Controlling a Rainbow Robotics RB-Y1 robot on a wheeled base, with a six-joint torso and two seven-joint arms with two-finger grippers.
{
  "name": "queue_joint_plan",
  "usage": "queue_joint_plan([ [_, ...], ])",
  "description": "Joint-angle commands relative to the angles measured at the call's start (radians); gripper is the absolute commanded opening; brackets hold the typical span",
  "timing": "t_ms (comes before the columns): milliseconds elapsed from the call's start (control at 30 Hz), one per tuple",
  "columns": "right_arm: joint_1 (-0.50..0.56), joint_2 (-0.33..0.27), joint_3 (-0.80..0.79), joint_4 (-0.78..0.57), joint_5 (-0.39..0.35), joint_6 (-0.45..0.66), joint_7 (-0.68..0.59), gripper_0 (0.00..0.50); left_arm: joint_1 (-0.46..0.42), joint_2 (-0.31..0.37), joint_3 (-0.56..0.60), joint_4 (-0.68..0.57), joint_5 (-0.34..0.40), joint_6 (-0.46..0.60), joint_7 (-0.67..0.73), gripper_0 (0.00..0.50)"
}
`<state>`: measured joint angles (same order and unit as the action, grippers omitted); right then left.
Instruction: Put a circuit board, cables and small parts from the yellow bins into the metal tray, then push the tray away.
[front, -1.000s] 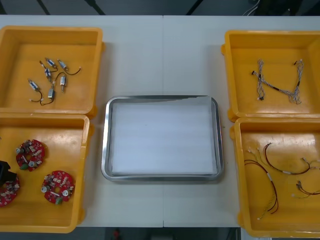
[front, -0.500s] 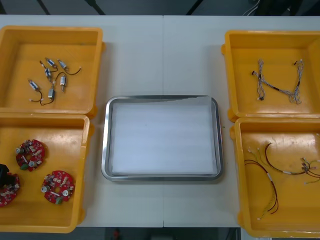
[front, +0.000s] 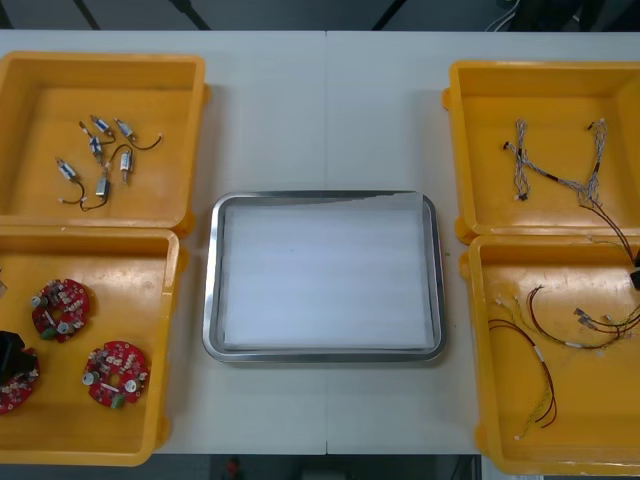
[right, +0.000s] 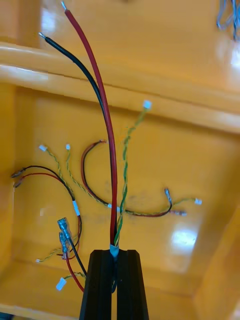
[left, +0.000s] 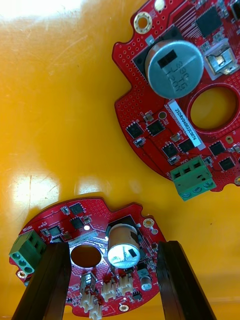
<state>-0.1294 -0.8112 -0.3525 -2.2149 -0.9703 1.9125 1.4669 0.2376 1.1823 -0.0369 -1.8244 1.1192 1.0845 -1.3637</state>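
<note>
Left gripper (left: 112, 247) sits at 8 o'clock of the tray (front: 325, 196), fingers open around a circuit board (left: 95, 235). Right gripper (right: 115, 252), 3 o'clock, fingers pinching a red and black cable (right: 112, 170).

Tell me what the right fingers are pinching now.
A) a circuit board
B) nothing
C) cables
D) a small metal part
C: in the right wrist view the right fingers stand nearly together, clamped on the cables, which rise from between their tips above the bin.
</note>
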Motion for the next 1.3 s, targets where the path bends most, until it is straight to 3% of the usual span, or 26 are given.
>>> queue_joint_plan([
  [33,-0.09,-0.052,-0.008,-0.038,-0.027,0.007,0.118,0.0,0.028,0.019,-0.015,0.005,-0.012,-0.009,0.117,0.498],
  [267,-0.139,-0.082,0.029,-0.049,-0.096,0.007,0.222,0.0,0.028,0.019,-0.015,0.008,-0.018,-0.009,0.117,0.475],
  [333,-0.145,-0.092,0.033,-0.071,-0.125,0.007,0.239,0.0,0.028,0.019,-0.017,0.008,-0.021,-0.011,0.115,0.447],
  [400,-0.145,-0.098,0.035,-0.089,-0.142,0.007,0.239,0.0,0.028,0.019,-0.018,0.01,-0.022,-0.009,0.117,0.389],
  [467,-0.145,-0.109,0.04,-0.117,-0.165,0.007,0.239,0.0,0.028,0.019,-0.018,0.01,-0.025,-0.009,0.117,0.265],
  [633,-0.145,-0.145,0.078,-0.15,-0.18,0.007,0.233,0.0,0.028,0.019,-0.024,0.011,-0.032,-0.009,0.118,0.082],
  [767,-0.145,-0.161,0.112,-0.154,-0.173,0.007,0.227,0.0,0.028,0.019,-0.024,0.013,-0.035,-0.009,0.12,0.015],
  [933,-0.145,-0.161,0.119,-0.154,-0.159,0.007,0.225,0.0,0.026,0.023,-0.024,0.013,-0.033,-0.009,0.12,0.0],
  [1300,-0.145,-0.161,0.119,-0.154,-0.159,0.007,0.225,0.0,0.029,0.117,0.006,-0.053,0.007,-0.011,0.126,0.0],
])
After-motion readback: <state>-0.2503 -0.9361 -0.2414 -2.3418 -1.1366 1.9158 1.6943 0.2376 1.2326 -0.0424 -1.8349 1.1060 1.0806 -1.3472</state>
